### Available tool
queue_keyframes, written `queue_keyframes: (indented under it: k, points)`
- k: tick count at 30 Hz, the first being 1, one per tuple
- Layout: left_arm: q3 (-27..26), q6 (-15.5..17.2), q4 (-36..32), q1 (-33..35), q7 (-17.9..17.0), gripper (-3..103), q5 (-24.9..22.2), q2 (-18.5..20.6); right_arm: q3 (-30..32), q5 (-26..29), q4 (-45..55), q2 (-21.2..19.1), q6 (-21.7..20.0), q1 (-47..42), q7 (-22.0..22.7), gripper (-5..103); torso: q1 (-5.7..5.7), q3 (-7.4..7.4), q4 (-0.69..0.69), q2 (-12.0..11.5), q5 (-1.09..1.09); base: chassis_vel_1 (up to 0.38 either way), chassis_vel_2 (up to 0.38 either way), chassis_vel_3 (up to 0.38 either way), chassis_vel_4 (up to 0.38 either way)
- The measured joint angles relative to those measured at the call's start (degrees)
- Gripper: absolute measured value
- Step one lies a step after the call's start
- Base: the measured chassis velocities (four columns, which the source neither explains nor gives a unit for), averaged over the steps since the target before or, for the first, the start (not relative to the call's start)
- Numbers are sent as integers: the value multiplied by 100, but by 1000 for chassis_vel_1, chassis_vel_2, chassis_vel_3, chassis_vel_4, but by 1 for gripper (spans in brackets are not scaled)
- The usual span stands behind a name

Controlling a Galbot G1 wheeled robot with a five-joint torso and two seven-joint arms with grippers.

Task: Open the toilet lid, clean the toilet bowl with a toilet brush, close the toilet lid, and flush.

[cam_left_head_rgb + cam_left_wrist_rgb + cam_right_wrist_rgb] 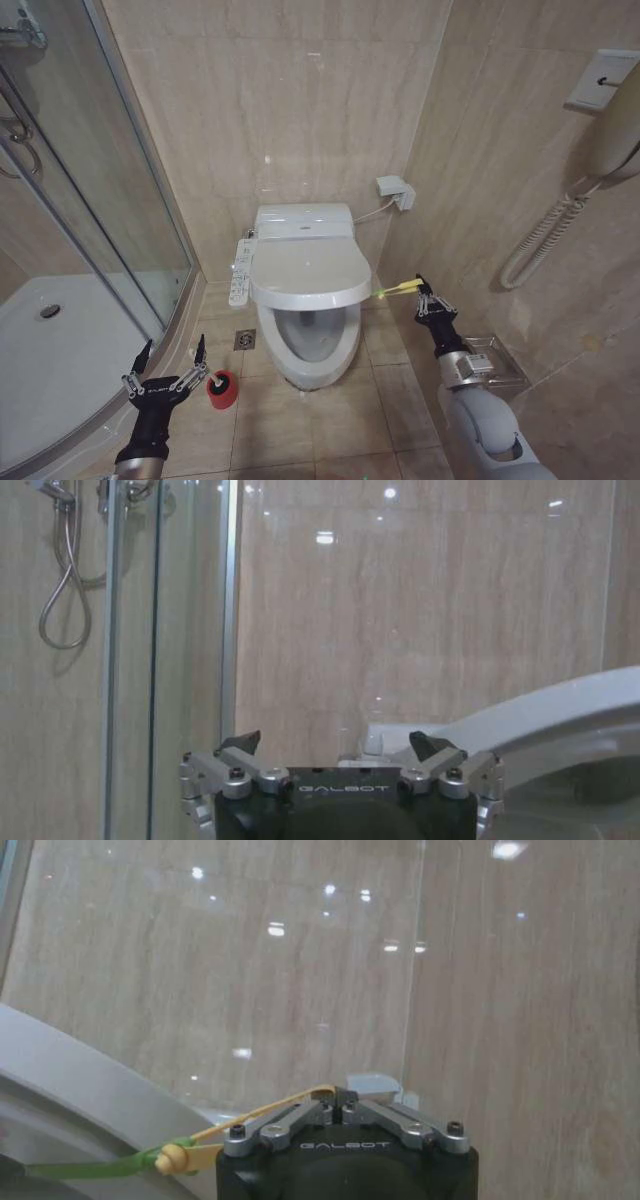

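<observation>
The toilet lid (310, 265) lies low over the toilet bowl (315, 345); the left wrist view shows the lid (560, 705) with its front raised a little above the bowl (590, 791). A yellow-green strap (393, 290) runs from the lid's right side to my right gripper (424, 292), which is shut on it; in the right wrist view that gripper (336, 1108) pinches the strap (175, 1159). My left gripper (170, 360) hangs open beside a red cup (222, 392) on the floor, open in its own view too (332, 744). Of the toilet brush I make out a dark bit at the cup's mouth and the thin white handle.
A glass shower enclosure (100, 200) and its white tray (50, 350) stand on the left. A button panel (240, 272) sits on the toilet's left side and a floor drain (245, 340) lies beside it. A wall unit with coiled cord (600, 110) and metal rack (492, 360) hang on the right wall.
</observation>
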Motion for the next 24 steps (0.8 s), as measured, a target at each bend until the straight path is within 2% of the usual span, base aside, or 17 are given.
queue_keyframes:
  k: [15, 24]
  points:
    - [0, 0, 0, 0, 0, 100, 0, 0, -111, 104, 97, -92, -160, 367, 85, 1, -1, -1, -2, 1, -1, -9, 12, 9, -6]
    - [0, 0, 0, 0, 0, 100, 0, 0, -181, 197, 79, -100, -161, 493, 81, 1, 1, 0, -1, 0, 0, -149, 143, 140, -148]
